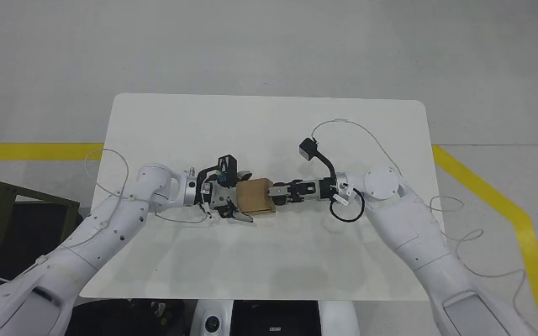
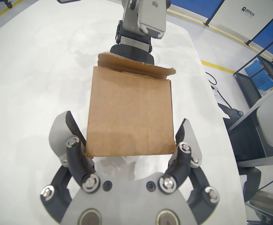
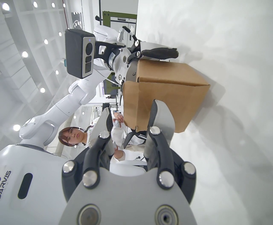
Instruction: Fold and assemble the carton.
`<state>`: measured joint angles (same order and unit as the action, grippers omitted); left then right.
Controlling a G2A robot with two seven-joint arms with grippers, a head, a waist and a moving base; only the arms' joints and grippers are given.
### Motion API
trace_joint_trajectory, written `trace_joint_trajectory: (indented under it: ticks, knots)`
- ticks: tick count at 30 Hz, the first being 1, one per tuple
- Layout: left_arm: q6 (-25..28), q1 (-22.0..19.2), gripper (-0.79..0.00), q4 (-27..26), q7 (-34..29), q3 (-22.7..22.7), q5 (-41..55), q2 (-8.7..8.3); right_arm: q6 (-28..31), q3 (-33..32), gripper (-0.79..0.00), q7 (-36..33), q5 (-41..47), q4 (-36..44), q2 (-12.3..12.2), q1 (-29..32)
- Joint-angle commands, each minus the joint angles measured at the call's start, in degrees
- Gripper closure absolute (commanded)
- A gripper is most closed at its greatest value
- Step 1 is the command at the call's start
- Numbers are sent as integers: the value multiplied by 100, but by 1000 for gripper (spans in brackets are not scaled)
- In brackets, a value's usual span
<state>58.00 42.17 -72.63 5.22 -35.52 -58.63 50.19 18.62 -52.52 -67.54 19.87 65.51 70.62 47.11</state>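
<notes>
Top view: brown corrugated carton [image 1: 255,198] sits mid table [image 1: 353,126], well in from every edge, between left gripper [image 1: 240,200] and right gripper [image 1: 275,195]; left wrist: left one spread wide, ribbed pads [image 2: 72,125] at its sides, not gripping (far flap [image 2: 136,66] frayed); right wrist: right one half-spread astride a flap edge.

Print stands on the white black-framed panel [image 2: 236,21] in the room behind the white surface [image 2: 42,64]. It is a small dark logo [image 2: 248,11], an emblem with one bold word beside it and a finer line beneath, too small to make out. The brown cardboard carton [image 2: 130,115] shows plain brown faces.
</notes>
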Motion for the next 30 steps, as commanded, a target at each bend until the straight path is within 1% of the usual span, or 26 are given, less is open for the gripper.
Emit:
trace_joint_trajectory:
  ticks: [1, 13, 17, 21, 30]
  knots:
    - [0, -2, -785, 0, -8, 8, 11, -3, 6, 28, -311, -5, 26, -53, 12, -4]
    - [0, -18, -785, -8, -20, 56, 33, -20, 0, 137, -228, -82, 28, -252, 55, -49]
    - [0, -27, -785, -12, -23, 75, 43, -25, -25, 158, -219, -99, -35, -286, 61, -85]
    - [0, -34, -785, -12, -20, 88, 49, -29, -78, 134, -231, -123, -150, -276, 45, -123]
    - [0, -43, -785, -9, -7, 106, 50, -34, -298, 83, -203, -211, -350, -167, -5, -99]
